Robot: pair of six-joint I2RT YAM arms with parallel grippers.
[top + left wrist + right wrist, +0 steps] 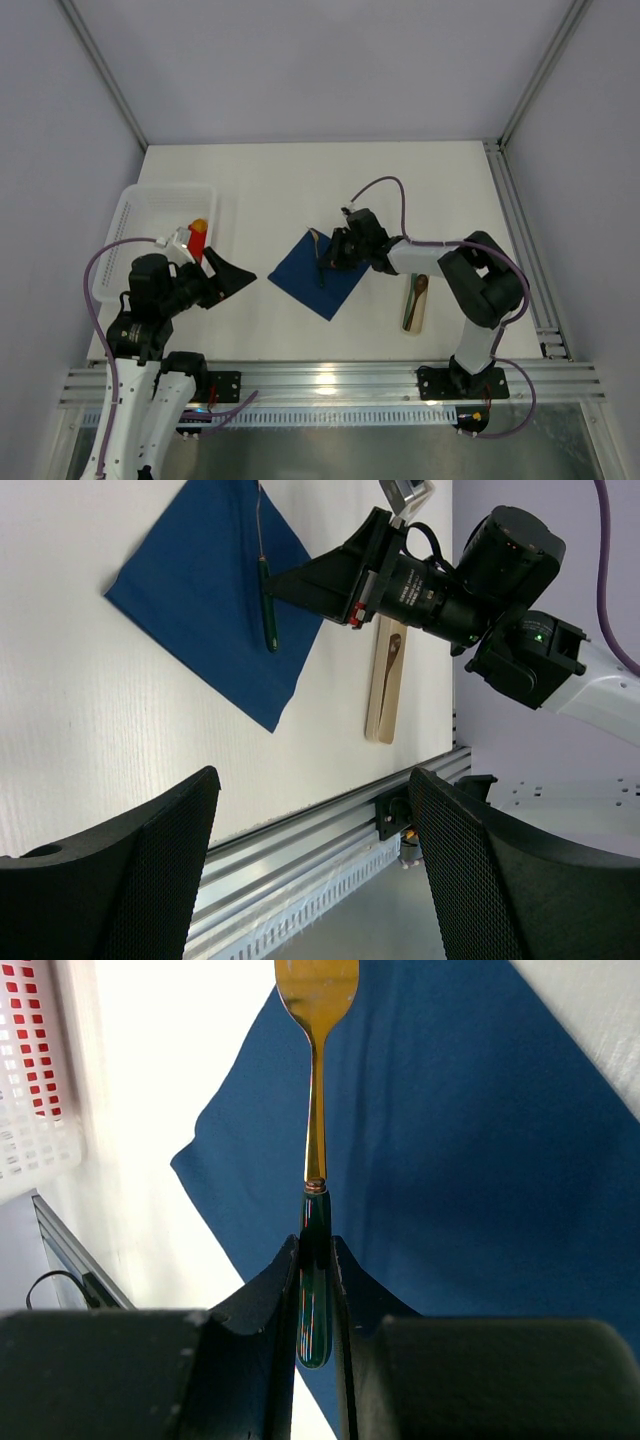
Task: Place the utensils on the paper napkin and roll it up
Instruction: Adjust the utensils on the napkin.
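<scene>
The paper napkin (pixel 318 275) (pixel 200 590) (pixel 460 1140) lies flat as a navy-blue diamond at the table's middle. My right gripper (pixel 338 250) (pixel 285 580) (pixel 315 1245) reaches over its far right corner. It is shut on the dark green handle of a gold-headed utensil (pixel 321 268) (pixel 268 615) (pixel 316 1130) that stretches across the napkin. I cannot tell whether that utensil rests on the paper. A brown spoon (pixel 420 285) (pixel 395 650) lies on a pale beige bar (pixel 413 315) (pixel 383 705) to the right of the napkin. My left gripper (pixel 225 280) (pixel 312 870) hangs open and empty left of the napkin.
A white basket (pixel 165 205) (pixel 35 1070) stands at the far left with a red block with an orange tip (pixel 198 238) in it. The metal rail (pixel 330 378) (pixel 300 830) runs along the table's near edge.
</scene>
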